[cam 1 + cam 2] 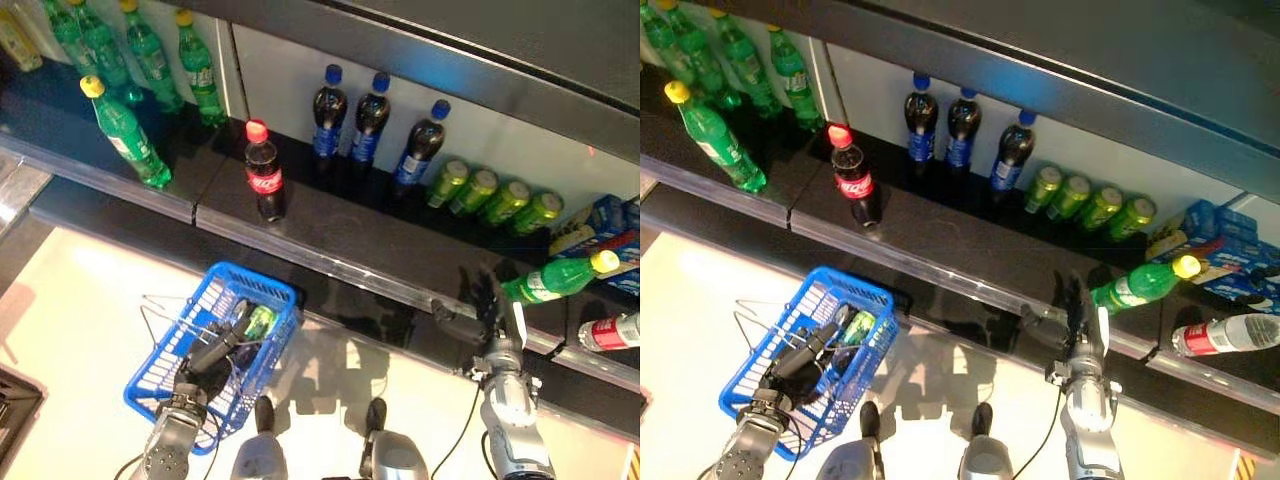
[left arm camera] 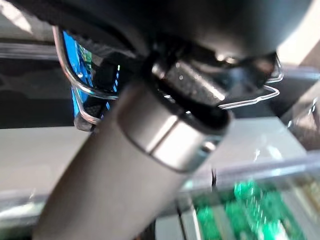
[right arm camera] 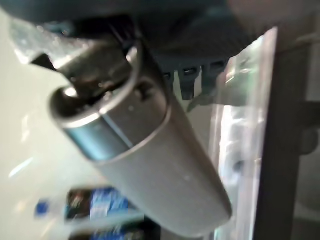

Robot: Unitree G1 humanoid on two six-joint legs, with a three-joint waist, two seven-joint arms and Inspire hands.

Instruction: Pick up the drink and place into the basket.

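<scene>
The blue basket (image 1: 160, 375) hangs off the floor at the lower left, below the shelf's front edge. My left hand (image 1: 212, 352) is shut on its thin wire handles (image 2: 75, 80). A green can (image 1: 262, 320) lies inside the basket near its far rim. My right hand (image 1: 488, 305) is raised at the shelf's front edge on the right, fingers straight and empty. It is just left of a green bottle with a yellow cap (image 1: 555, 278) that stands upright on the shelf. The hand and the bottle are apart.
On the dark shelf (image 1: 330, 235) stand a red-capped cola bottle (image 1: 265, 170), blue-capped dark bottles (image 1: 370, 125), green cans (image 1: 495, 195) and green bottles (image 1: 125, 130) at the left. Blue packs (image 1: 600, 225) and a clear bottle with a red label (image 1: 615, 330) stand at the far right.
</scene>
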